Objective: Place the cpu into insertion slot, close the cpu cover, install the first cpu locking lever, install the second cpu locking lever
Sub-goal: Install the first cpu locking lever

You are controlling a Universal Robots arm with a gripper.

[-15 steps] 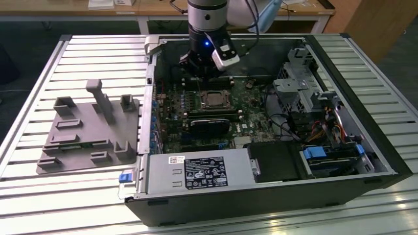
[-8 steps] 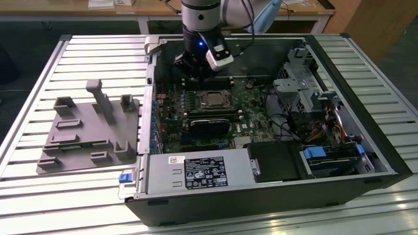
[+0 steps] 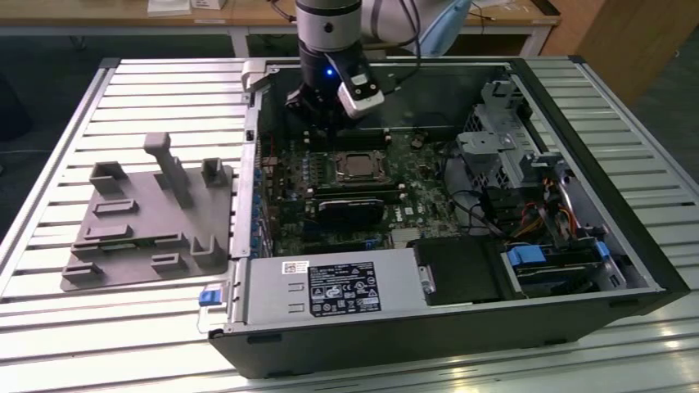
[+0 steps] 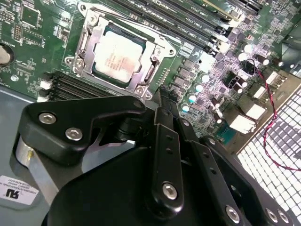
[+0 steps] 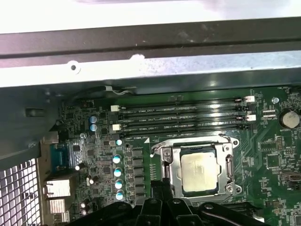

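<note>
One cpu [image 4: 116, 59]: seated in slot [image 4: 141, 88], cover [image 4: 91, 42] down over it. Claw [image 4: 162, 96]: pinched closed, empty, just beside cover's edge. Locking step likely: press slowly, keeping off the cpu.

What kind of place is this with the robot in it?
Probably a robotics lab or workshop. A silver-and-black robot arm reaches into an open black computer case lying on a slatted metal table, beside a grey plastic parts holder. Wooden desks stand behind.
</note>
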